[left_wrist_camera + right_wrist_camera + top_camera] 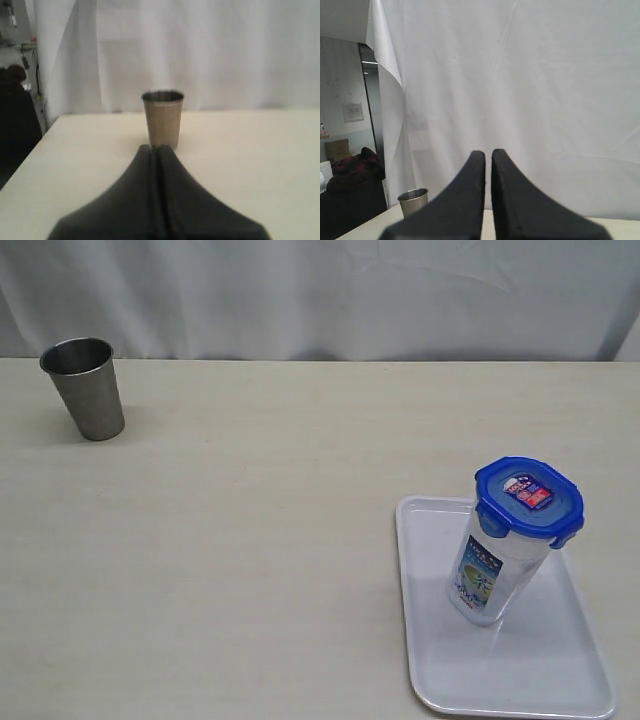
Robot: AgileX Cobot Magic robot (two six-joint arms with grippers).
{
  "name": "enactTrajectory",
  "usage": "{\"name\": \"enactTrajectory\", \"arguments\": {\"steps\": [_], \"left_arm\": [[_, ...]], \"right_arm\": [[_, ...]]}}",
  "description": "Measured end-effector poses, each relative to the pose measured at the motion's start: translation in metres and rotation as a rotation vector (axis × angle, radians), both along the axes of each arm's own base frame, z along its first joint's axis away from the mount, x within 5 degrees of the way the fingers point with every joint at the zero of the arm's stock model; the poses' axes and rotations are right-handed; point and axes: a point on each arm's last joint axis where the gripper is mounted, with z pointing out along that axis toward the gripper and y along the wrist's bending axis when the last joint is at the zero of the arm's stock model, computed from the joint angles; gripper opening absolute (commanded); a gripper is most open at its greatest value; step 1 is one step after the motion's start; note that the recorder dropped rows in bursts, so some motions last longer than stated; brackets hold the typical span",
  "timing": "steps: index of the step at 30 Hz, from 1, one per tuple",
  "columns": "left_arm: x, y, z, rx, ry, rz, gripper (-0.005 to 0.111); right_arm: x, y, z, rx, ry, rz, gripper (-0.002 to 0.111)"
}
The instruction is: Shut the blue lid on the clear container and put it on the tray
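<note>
Our left tool [156, 147] is pressed together, and a grey metal cup [162, 120] stands just ahead of its tips on the pale worktop [260, 150]. Our right tool [488, 152] is pressed together too. Clear of both tools, the tall clear plastic container [490, 575], with the bright blue lid [528, 500] on top, stands on the flat white tray [560, 660].

Brushed metal cup [86, 388], glossy plastic tray [430, 640]
</note>
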Motion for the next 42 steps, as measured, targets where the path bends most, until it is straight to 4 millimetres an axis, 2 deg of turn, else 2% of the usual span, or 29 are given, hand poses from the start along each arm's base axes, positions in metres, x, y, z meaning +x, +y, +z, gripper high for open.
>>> {"name": "enactTrajectory", "arguments": {"steps": [3,24,31,37,42], "left_arm": [[-0.002,0.000,-0.013,0.080,0.143,-0.016,0.000],[-0.002,-0.001,-0.014,0.084,0.154,-0.022,0.000],[-0.002,-0.001,-0.014,0.084,0.154,-0.022,0.000],[-0.002,-0.001,-0.014,0.084,0.154,-0.020,0.000],[-0.002,-0.001,-0.014,0.084,0.154,-0.020,0.000]], "right_arm": [[0.000,0.000,0.000,0.000,0.000,0.000,0.005],[0.000,-0.001,0.000,-0.022,-0.023,-0.017,0.005],[0.003,0.002,-0.014,-0.110,-0.009,-0.047,0.005],[0.007,-0.003,-0.027,-0.224,0.111,-0.205,0.005],[0.009,-0.013,-0.050,-0.285,0.369,-0.363,0.005]]}}
